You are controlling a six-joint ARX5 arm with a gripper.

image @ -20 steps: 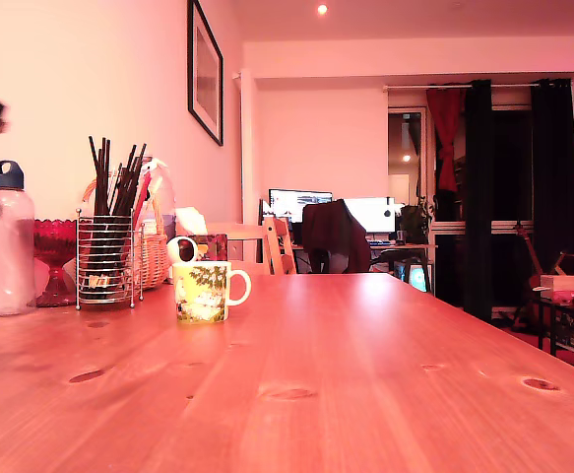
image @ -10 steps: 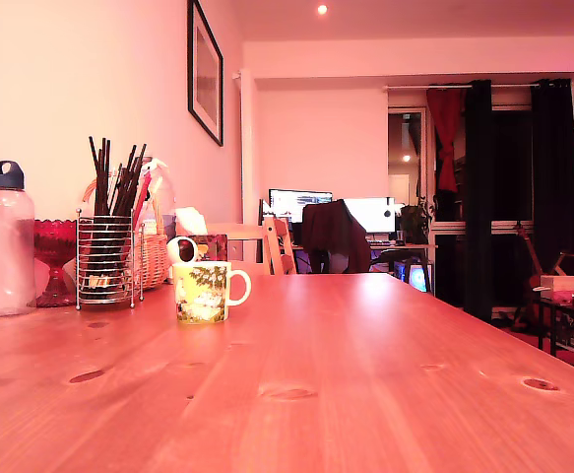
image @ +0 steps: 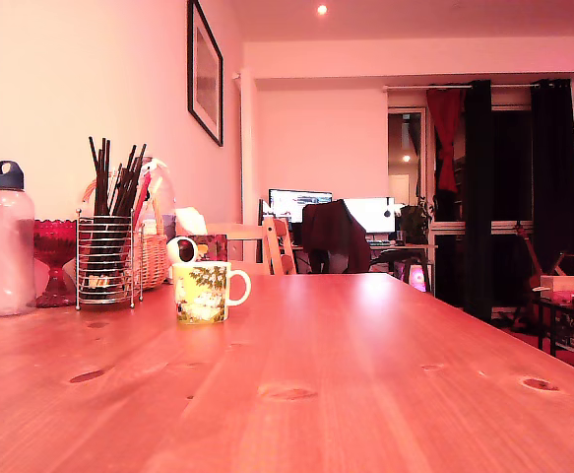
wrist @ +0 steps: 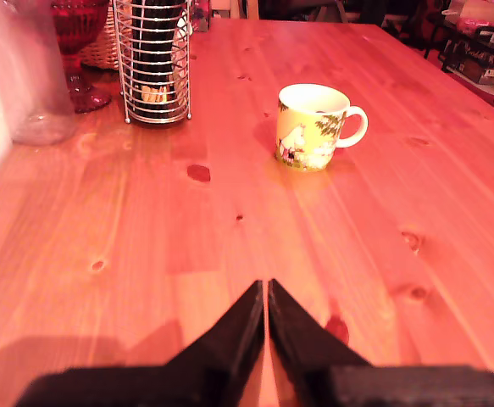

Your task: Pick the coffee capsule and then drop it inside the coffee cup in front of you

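The coffee cup (image: 203, 291), a mug with a yellow-green print and a white loop handle, stands upright on the wooden table (image: 365, 374) at the exterior view's left. In the wrist view the coffee cup (wrist: 310, 127) is well ahead of my gripper (wrist: 266, 284), with bare wood between them. Both black fingers (wrist: 234, 326) are pressed together and hold nothing that shows, so the gripper is shut. It hangs above the table, out of the exterior view. No coffee capsule shows in either view.
A wire utensil holder (image: 106, 261) with dark sticks stands beside the cup, nearer the wall. A clear bottle (image: 6, 246), a red glass bowl (image: 55, 256) and a wicker basket (image: 154, 258) are close to it. The wire holder (wrist: 153, 64) and bottle (wrist: 26, 76) also show from the wrist.
A dark part of the arm showed at the exterior view's left edge a second ago and has since left that view. Cup and table things have not moved.
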